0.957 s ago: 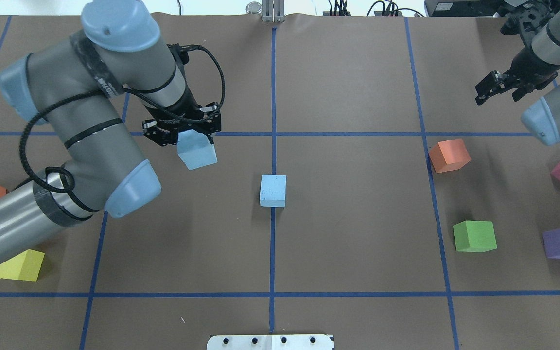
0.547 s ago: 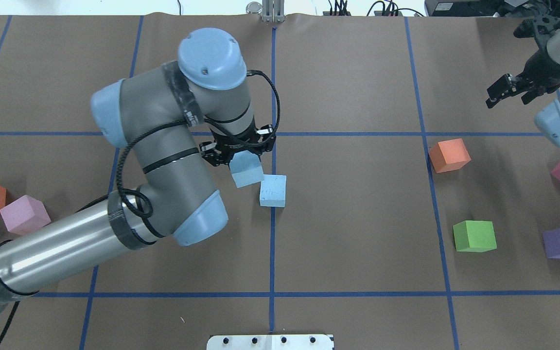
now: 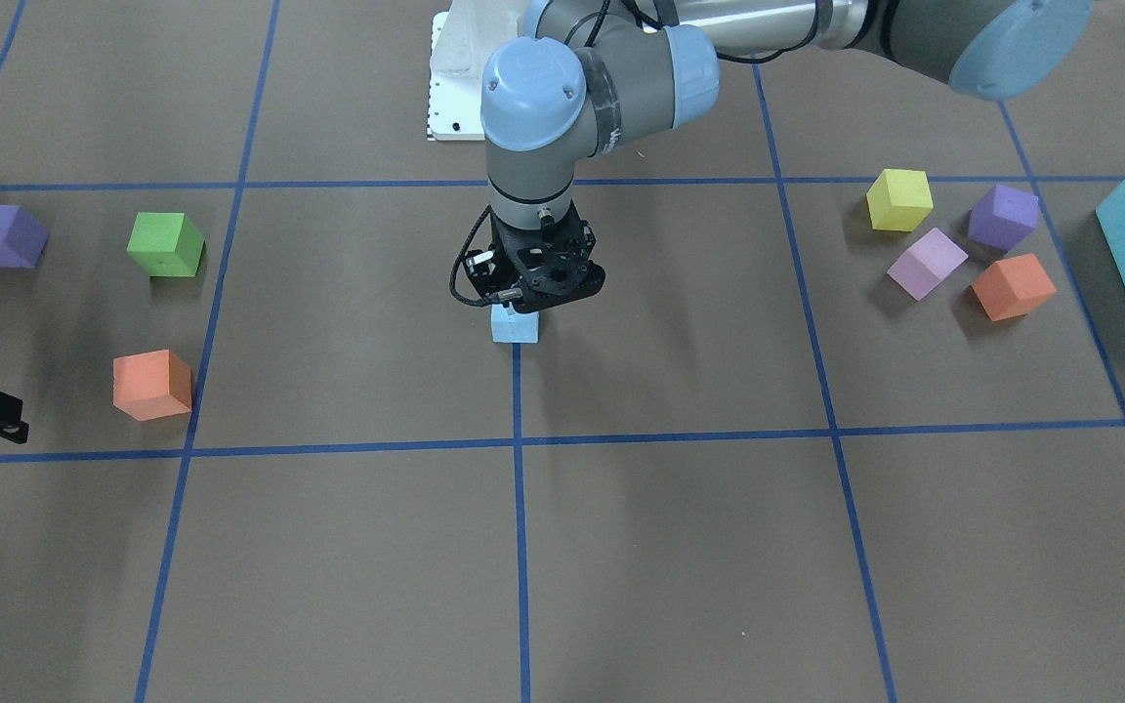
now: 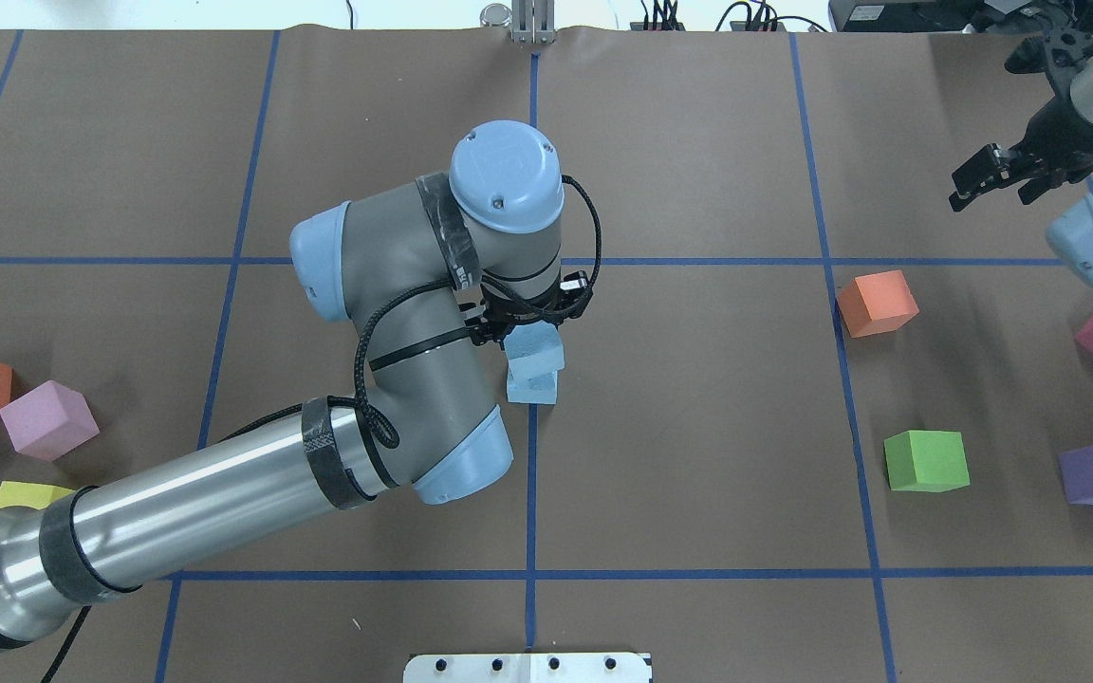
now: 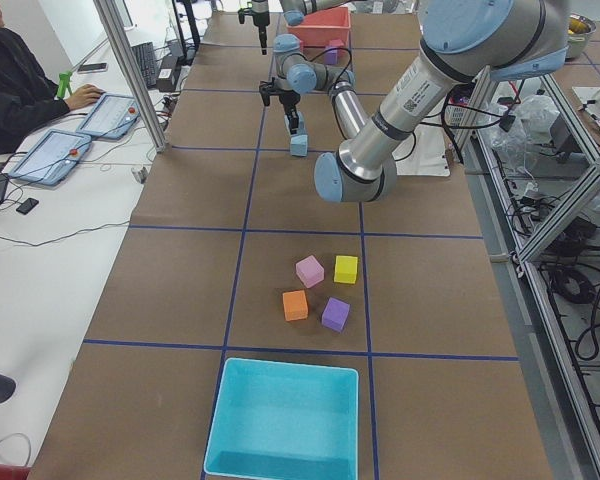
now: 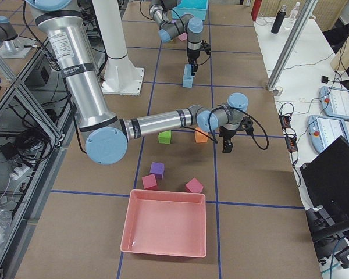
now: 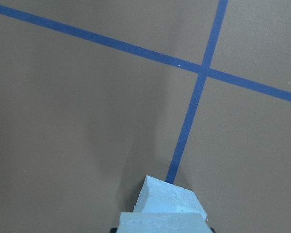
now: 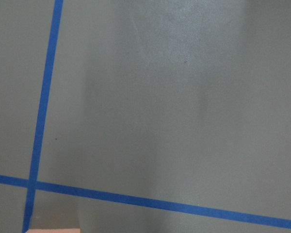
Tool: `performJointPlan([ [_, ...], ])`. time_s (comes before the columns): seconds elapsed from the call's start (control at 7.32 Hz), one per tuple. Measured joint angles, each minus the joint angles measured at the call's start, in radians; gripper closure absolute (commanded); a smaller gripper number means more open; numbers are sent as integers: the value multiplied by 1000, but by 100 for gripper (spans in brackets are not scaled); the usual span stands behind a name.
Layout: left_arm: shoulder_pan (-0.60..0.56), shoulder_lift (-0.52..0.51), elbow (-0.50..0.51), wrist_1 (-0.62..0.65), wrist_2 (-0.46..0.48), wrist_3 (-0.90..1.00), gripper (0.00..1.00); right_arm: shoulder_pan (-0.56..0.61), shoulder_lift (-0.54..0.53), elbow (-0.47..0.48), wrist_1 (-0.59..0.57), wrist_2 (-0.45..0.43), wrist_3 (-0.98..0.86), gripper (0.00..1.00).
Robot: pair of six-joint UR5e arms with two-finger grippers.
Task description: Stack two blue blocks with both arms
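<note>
Since half a second ago my left fingers [image 3: 526,303] have carried their blue block [image 4: 539,353] rightward. It now hangs over the second blue block [image 4: 531,389] on the worktop [image 4: 698,427] centre line; I cannot tell whether they touch. The right fingers [image 4: 969,185] stay apart, empty. Count: two blue blocks, two orange cubes [image 4: 877,304], one green cube [image 4: 926,461], one yellow cube [image 4: 29,494].
</note>
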Motion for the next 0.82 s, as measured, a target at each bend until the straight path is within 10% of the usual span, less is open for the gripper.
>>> performJointPlan([
  [0.14,7,12,7,-35,11,-7,58,0,1,0,0,0,0,0],
  [0.27,10,19,6,-49,15,-9,18,0,3,-1,0,0,1,0],
  [0.41,11,22,1,-53,16,-8,2,0,4,-1,0,0,1,0],
  [0.82,-1,23,-54,-9,9,18,2,-1,5,-1,0,2,0,0],
])
